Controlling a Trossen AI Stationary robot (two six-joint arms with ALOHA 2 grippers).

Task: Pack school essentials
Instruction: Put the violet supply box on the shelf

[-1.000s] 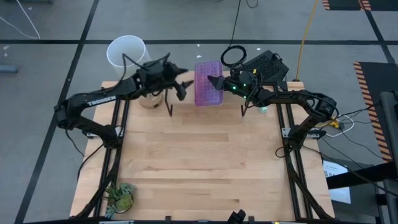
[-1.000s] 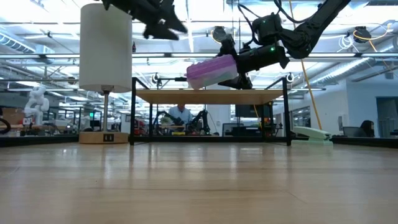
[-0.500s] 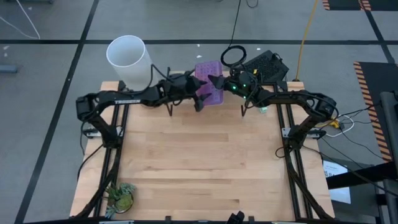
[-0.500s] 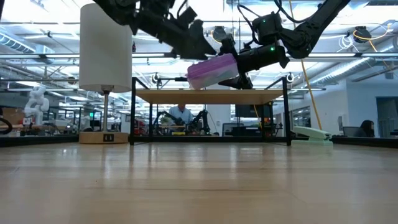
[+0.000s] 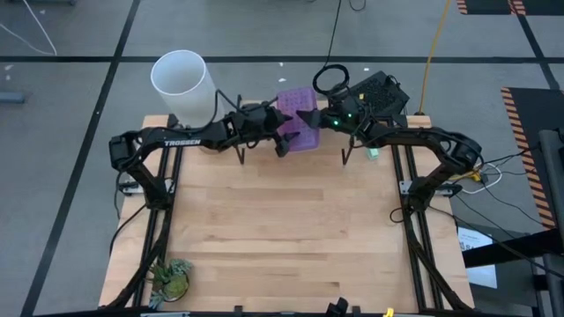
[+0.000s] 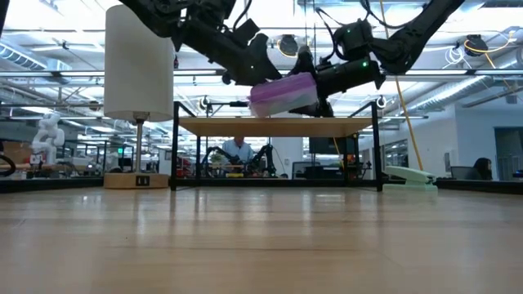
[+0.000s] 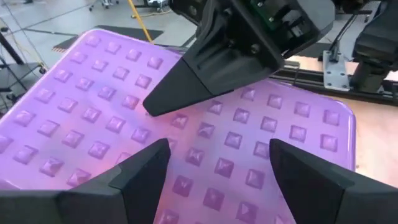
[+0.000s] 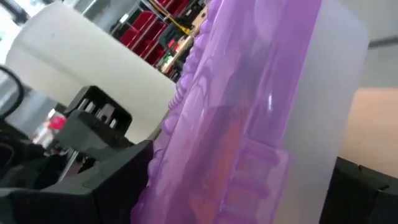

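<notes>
left gripper [image 5: 284, 141] fingers spread, right gripper [image 5: 307, 115] clamped

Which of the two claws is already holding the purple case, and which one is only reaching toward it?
The right claw holds the purple case, clamped on its edge and lifted above the table. The left claw is open, its fingers spread over the studded face without gripping.
</notes>
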